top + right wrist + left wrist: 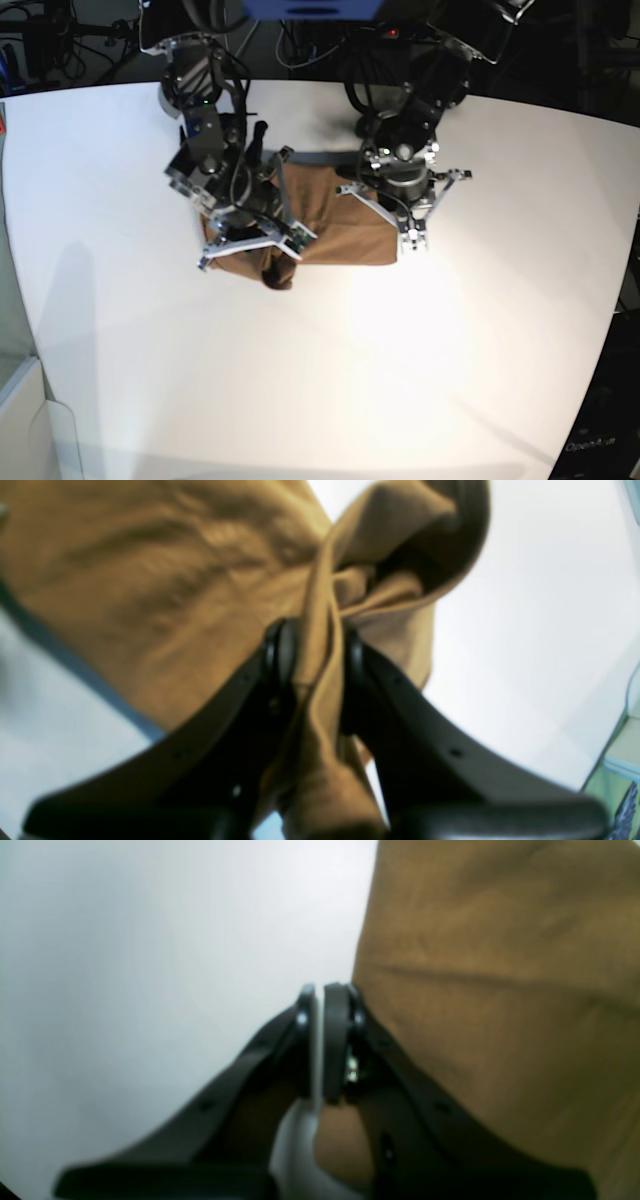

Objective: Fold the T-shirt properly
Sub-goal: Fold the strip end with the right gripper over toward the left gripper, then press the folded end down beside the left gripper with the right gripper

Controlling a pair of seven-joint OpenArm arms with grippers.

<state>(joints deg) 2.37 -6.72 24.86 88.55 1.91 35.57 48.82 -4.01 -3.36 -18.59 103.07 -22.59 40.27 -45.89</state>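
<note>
Right hand (312, 650) pinching T-shirt (150, 580) fold

— Any writing you can read here?
— Only one bit: pale letters on the dark object (600, 445) at the base view's lower right corner. It seems to begin "Open", but the rest is too small to make out.
— And the wrist views?
— Nothing legible there; both are blurred.
</note>
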